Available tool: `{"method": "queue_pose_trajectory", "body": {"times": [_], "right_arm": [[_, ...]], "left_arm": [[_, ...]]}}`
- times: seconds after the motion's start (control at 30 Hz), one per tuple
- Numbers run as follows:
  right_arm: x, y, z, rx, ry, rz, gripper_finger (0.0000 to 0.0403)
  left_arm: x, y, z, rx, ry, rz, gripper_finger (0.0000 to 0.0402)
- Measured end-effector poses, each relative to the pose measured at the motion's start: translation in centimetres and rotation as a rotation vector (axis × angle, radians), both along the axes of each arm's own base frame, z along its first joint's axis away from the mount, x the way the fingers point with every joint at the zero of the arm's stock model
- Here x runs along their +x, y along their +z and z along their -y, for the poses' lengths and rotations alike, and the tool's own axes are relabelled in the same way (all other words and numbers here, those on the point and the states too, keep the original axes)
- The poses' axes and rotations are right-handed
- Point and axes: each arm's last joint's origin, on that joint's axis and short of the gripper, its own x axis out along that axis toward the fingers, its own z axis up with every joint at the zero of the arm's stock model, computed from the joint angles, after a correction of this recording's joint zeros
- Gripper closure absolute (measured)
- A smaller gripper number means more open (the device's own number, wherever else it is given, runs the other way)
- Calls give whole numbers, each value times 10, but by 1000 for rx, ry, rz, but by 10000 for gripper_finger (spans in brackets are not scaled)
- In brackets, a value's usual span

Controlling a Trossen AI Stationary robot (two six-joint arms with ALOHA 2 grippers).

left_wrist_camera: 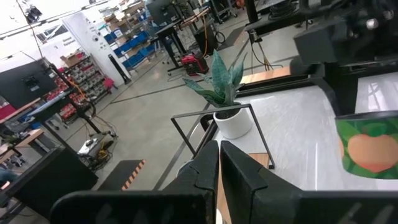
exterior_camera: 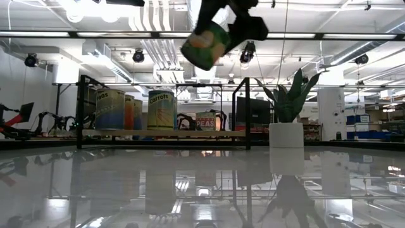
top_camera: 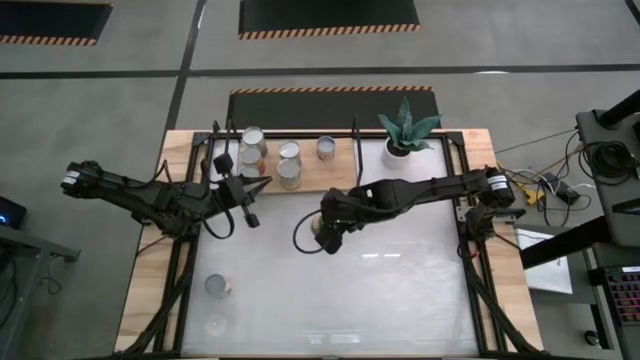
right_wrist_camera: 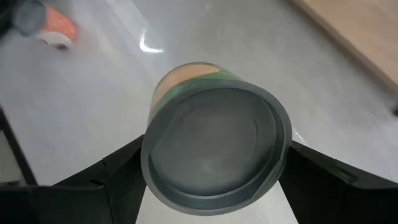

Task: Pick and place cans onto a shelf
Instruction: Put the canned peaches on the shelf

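Note:
My right gripper [top_camera: 324, 232] holds a green-and-orange labelled can [right_wrist_camera: 214, 149] above the middle of the white table [top_camera: 400, 290]. In the low view the can [exterior_camera: 205, 44] hangs tilted, high above the table. Several cans [top_camera: 289, 172] stand upright on the wooden shelf [top_camera: 340, 170] at the table's far side. My left gripper [top_camera: 252, 193] is shut and empty, near the shelf's left end. Another can [top_camera: 218, 287] is on the table at the near left. My right gripper pinches the can by its side wall [right_wrist_camera: 148, 163] between the two fingers, one on each side. The can's dark round end [right_wrist_camera: 214, 146] faces the wrist camera. The can is lifted clear of the table and tilted.
A white pot with a spiky green plant [top_camera: 405, 135] stands at the shelf's right end. The shelf's black frame posts [exterior_camera: 81, 111] rise at its ends. In the right wrist view an orange-labelled can [right_wrist_camera: 53, 31] lies on the table farther off.

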Motion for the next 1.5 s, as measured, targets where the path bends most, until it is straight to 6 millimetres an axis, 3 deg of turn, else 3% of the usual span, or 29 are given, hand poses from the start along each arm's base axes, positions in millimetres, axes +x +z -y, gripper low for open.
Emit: {"method": "queue_pose_trajectory", "body": {"times": [0.47, 0.67, 0.77, 0.93, 1.1, 1.37, 1.5], "right_arm": [[13, 6, 26, -44, 55, 118, 106], [40, -9, 24, -40, 146, 70, 106], [51, -4, 30, -79, 173, 3, 106], [50, 20, 56, -160, 123, -108, 106], [44, 22, 91, -235, 128, -224, 106], [52, -14, 150, -250, 134, -347, 106], [56, -36, 167, -249, 166, -411, 106]], "left_arm": [[0, 2, 0, 4, -2, 13, 402], [0, 2, 0, 8, -2, 15, 402], [0, 2, 0, 12, -3, 12, 402], [0, 1, 0, 15, -3, 1, 402], [0, 0, 0, 20, -3, -10, 402], [0, 0, 0, 20, -3, -10, 402], [0, 0, 0, 20, -3, -11, 402]]}}
